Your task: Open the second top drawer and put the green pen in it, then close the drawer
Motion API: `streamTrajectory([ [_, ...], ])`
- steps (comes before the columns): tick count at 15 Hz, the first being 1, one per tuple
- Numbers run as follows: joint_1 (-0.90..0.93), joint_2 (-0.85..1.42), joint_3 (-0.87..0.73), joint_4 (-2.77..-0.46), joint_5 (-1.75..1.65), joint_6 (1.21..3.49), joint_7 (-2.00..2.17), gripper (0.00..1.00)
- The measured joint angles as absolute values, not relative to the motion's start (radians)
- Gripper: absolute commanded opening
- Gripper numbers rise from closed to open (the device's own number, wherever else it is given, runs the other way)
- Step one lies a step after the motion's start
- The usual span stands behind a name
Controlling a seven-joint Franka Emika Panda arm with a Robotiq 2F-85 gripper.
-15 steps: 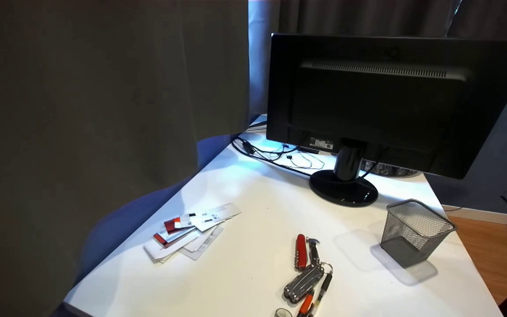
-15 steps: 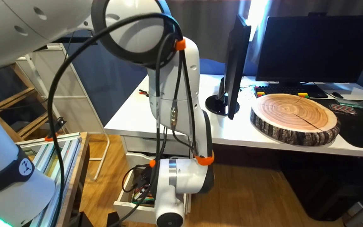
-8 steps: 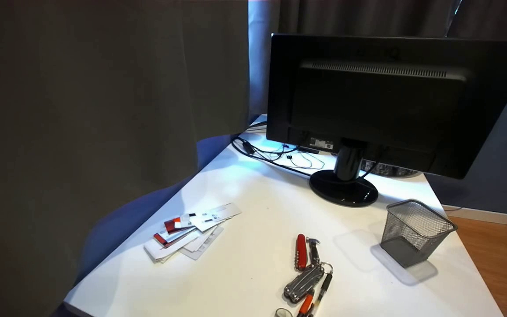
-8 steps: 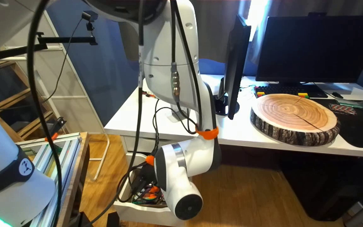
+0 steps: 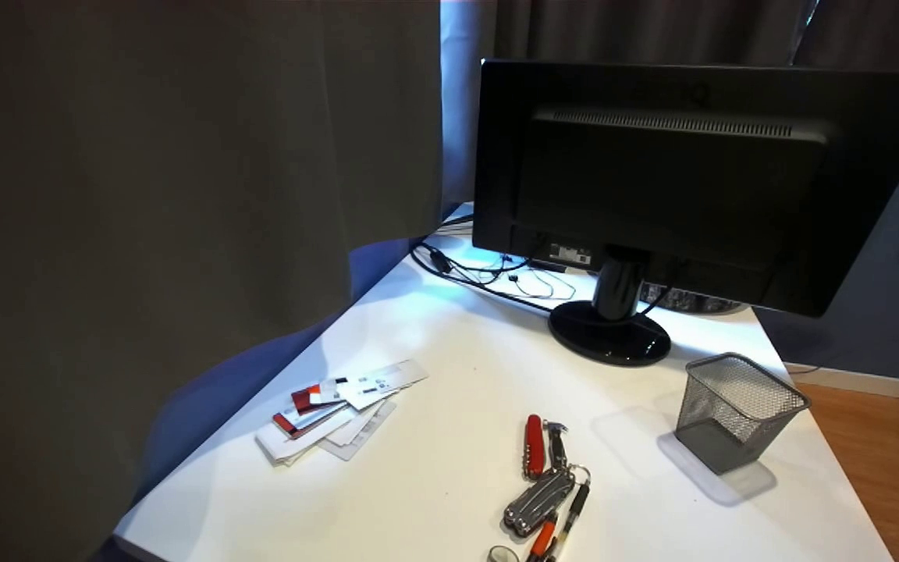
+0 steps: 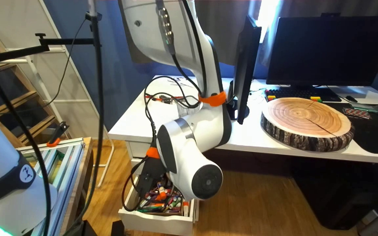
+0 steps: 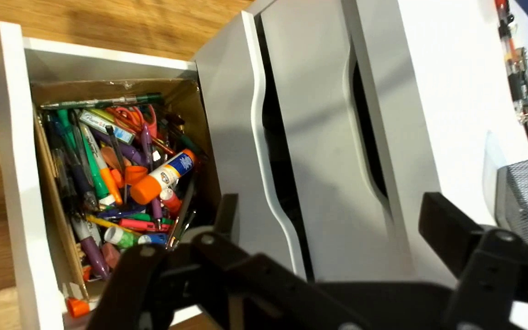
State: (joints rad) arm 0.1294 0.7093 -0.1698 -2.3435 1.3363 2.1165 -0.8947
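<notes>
Two of the three steps look done. Nearest in an exterior view, a drawer (image 6: pixel 157 224) stands pulled out; a dark green pen (image 7: pixel 103 101), probably the one meant, lies on the heap of markers (image 7: pixel 100 161), along one side of the drawer's cardboard box (image 7: pixel 117 88). Pushing the drawer in is what remains. Two drawer fronts (image 7: pixel 319 146) show above it, so by count it seems third from the top rather than second.

The tool (image 7: pixel 331 217) hangs by those fronts in the wrist view, its fingers (image 7: pixel 227 215) spread wide and holding nothing; it appears to touch nothing, though depth there is hard to read. Closing would likely call for moving it round to the outer side of the drawer's front panel (image 7: pixel 25 197) and pressing inward.

Farther back, the worktop (image 5: pixel 434 484) carries a wire-mesh pen cup (image 5: pixel 738 414), then a folding multitool (image 5: pixel 541 502) and, near the far edge, loose papers (image 5: pixel 340 410).
</notes>
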Motion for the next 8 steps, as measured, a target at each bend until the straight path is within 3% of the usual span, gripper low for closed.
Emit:
streamTrajectory([
  [8, 0.111, 0.4, -0.113, -2.552, 1.313, 2.234, -0.931, 1.0],
])
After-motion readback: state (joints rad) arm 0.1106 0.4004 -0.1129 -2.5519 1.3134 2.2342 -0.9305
